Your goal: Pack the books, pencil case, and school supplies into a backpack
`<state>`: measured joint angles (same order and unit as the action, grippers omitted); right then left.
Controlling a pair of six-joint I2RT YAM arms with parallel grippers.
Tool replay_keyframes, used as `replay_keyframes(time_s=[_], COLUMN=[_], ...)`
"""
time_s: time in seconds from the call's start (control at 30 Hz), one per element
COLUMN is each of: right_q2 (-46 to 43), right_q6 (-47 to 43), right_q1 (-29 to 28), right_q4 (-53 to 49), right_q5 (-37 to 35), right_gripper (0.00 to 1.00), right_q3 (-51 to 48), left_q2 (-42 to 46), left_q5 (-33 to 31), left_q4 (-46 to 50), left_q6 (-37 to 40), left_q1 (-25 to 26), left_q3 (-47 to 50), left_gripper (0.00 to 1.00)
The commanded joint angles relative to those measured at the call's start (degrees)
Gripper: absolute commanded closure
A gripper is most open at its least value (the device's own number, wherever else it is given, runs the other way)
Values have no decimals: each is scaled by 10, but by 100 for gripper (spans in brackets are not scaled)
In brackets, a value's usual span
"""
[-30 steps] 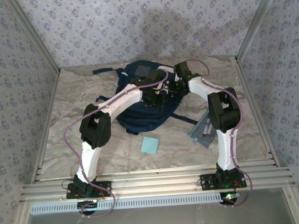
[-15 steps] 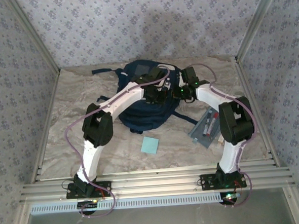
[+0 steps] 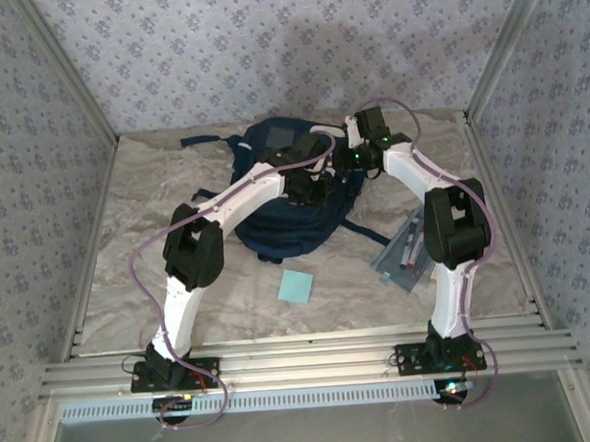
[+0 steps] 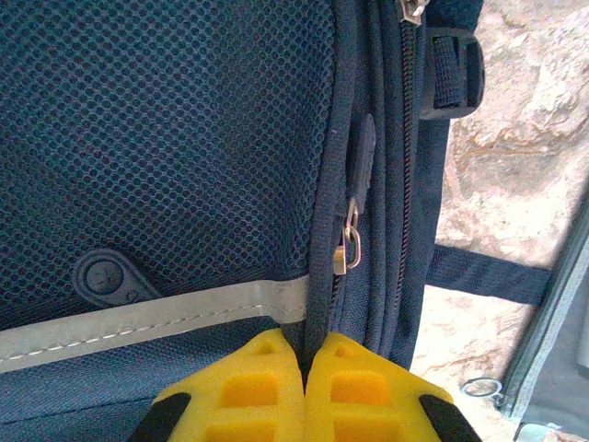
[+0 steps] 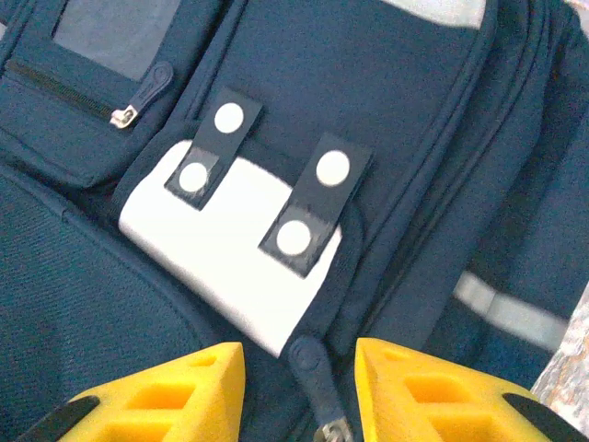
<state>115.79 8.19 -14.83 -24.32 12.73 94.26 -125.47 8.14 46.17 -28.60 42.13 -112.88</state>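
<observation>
The navy backpack [image 3: 280,217] lies flat at the table's far middle. My left gripper [image 4: 306,359] is shut on a raised fabric seam of the backpack [image 4: 184,138], just below a metal zipper slider [image 4: 348,245]. My right gripper [image 5: 299,373] hovers open over the backpack's front, and a dark rubber zipper pull [image 5: 313,368] lies between its yellow fingers [image 5: 175,391], untouched. A white patch [image 5: 230,267] with two snap straps lies just beyond. The pencil case [image 3: 405,252] rests on the table at the right. The light-blue pad [image 3: 296,286] lies in front of the backpack. The book is out of view.
Both arms arch over the backpack from the near edge, with my left gripper [image 3: 303,185] and right gripper [image 3: 349,160] close together. A loose dark strap [image 3: 366,233] trails toward the pencil case. Patterned walls and metal posts enclose the marbled table [image 3: 136,241].
My right gripper has shifted toward the backpack's far right part and the right elbow has swung back inward. The left arm has stayed put on the backpack.
</observation>
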Motion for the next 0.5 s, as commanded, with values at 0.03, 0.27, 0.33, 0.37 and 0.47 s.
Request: replay_keyframes(time_s=[0.03,0.27,0.33,0.37,0.47], right_q2=[47,82,93,98,113], right_q6=[-72,-86,-85,-86,-91], right_q1=[10,3,-1,-3,-10], right_q4=[-85,-98,-99,-110,-123], right_q5=[32,41,35,33,23], right_gripper=[62,62,61,60,60], right_q3=[60,87,90,94,102], left_q2=[39,41,40,40,42], left_q5=[2,1,3,4,4], left_q4=[-5,-6,-5,-5,-4], left_q6=[2,0,-1,-2,-1], left_q1=[1,1,1,1,2], left_q3=[7,4,3,2,2], left_gripper=[100,100,100,100,100])
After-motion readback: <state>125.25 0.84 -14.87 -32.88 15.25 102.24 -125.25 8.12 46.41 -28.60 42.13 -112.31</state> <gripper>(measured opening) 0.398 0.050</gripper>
